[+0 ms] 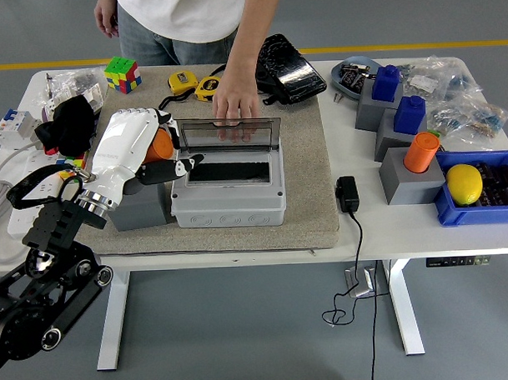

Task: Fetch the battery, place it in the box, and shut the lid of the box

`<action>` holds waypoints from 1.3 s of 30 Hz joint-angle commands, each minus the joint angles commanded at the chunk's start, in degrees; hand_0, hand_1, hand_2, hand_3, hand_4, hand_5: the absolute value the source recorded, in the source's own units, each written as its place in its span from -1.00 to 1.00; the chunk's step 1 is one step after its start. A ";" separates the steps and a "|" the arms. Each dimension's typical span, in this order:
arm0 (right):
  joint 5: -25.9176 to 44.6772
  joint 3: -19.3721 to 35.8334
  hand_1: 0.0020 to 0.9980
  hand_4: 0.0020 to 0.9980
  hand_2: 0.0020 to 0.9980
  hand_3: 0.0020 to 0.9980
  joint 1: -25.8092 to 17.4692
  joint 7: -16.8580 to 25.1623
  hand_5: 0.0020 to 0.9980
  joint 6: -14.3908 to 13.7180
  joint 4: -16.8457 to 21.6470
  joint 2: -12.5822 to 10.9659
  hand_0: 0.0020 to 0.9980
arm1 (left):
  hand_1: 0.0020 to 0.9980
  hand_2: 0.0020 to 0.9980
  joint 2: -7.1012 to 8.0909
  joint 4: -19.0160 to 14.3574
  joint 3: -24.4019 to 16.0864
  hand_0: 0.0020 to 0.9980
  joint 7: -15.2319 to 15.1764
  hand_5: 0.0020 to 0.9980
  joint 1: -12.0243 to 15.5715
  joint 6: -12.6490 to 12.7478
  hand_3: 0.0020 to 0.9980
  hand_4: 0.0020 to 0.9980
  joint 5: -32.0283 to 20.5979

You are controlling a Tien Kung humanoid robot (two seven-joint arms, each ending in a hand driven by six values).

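Observation:
My left hand (157,156) is shut on an orange cylindrical battery (160,145), held above the left edge of the grey box (228,196). The box sits on a beige mat (308,196) with its dark slot (228,170) exposed. Its clear lid (226,135) stands open at the back. A person's hand (232,103) rests on the top edge of the lid. The grey holder block (138,206) beside the box is partly hidden under my hand. My right hand is just in view at the bottom right corner.
A second orange battery (420,151) stands in a grey block at right, beside a blue bin (480,207) holding a yellow lemon (464,183). Blue batteries (385,83) sit in grey blocks behind. Tape measures (183,82), cube puzzles (121,74) and a black adapter (348,192) lie around.

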 joint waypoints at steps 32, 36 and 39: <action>-1.38 -0.06 0.62 1.00 0.54 0.60 1.06 -0.20 1.00 0.09 0.00 0.00 0.70 | -0.91 -0.78 -11.93 19.78 16.39 -0.87 -0.09 -0.39 -13.52 4.13 -0.79 0.63 1.41; -1.47 -0.27 0.62 1.00 0.54 0.61 1.14 -0.27 1.00 0.10 0.00 0.07 0.70 | -0.91 -0.78 -13.59 22.74 15.32 -0.86 -1.01 -0.39 -14.54 5.07 -0.79 0.62 0.64; -1.77 -0.19 0.62 1.00 0.54 0.61 1.17 -0.40 1.00 0.10 0.00 0.10 0.70 | -0.91 -0.78 -14.79 24.72 14.73 -0.86 -1.49 -0.39 -15.29 5.76 -0.79 0.62 -0.32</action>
